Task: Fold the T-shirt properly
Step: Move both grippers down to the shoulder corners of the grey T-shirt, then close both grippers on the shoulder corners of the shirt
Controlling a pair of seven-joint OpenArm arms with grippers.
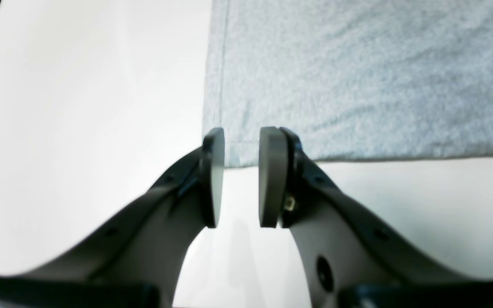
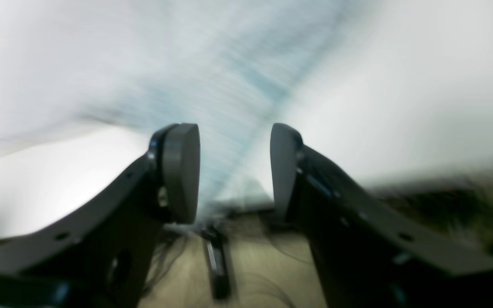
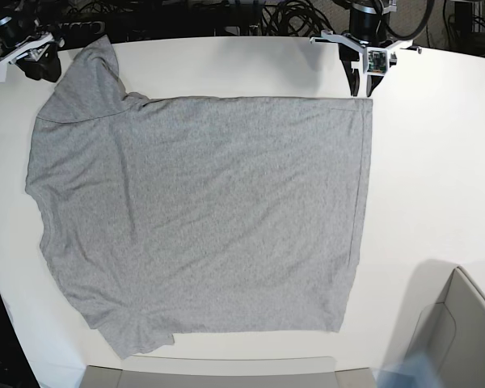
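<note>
With jaws apart and holding nothing, the left gripper [image 1: 238, 175] is still moving high above the hem corner of the T-shirt [image 3: 202, 218] spread plain-side up on the table [image 3: 436, 178], so one layer alone may be pinched; farther off, the right gripper [image 2: 234, 171] is also open and empty, its view blurred.

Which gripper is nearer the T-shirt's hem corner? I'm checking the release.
Left gripper, high above the T-shirt hem corner. Right gripper is across by the sleeve.

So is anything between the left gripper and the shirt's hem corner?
Nothing visible. The left gripper is partly open high above the corner of the T-shirt, with only bare table around it.
</note>
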